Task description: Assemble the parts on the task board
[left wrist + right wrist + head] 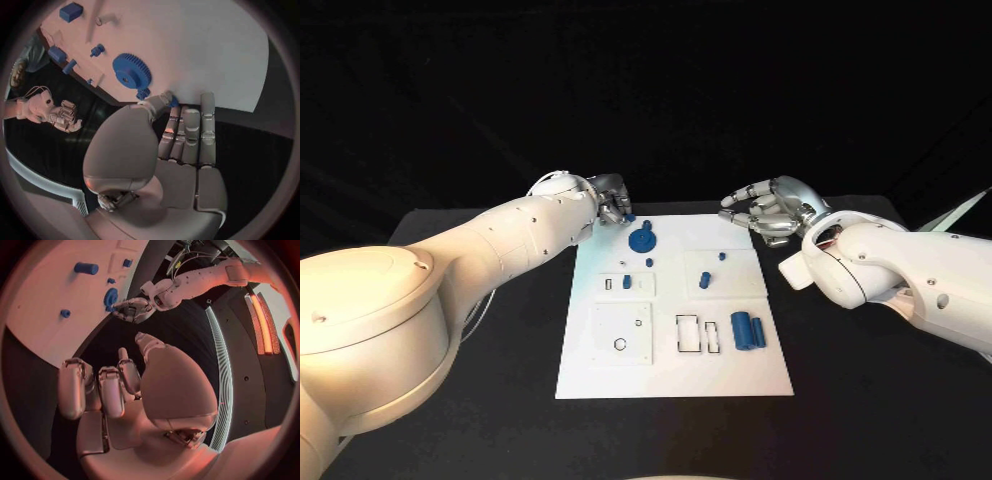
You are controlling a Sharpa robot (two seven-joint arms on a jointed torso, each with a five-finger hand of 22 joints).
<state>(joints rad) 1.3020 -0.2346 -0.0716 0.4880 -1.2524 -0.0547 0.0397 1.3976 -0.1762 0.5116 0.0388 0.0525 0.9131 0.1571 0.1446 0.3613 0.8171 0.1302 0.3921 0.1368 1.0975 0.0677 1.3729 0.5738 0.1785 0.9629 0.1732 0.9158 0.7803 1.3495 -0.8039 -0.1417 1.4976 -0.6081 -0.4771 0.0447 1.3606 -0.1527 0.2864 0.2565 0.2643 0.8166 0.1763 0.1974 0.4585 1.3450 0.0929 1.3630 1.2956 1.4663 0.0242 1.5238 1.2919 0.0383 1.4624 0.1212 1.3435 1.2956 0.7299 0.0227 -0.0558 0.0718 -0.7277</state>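
One small blue part (172, 101) pinched in left hand (181, 135) at task board (733, 372) far edge beside blue gear (643, 240); right hand (769, 212) curled empty; seat gently, upright.

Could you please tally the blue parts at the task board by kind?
blue gears: 2
large blue pieces: 2
small blue pegs on the board: 4
blue piece pinched by the left hand: 1
Total: 9

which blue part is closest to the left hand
The small blue piece pinched at the left hand's fingertips, just beside the toothed gear; the other parts lie farther down the board.
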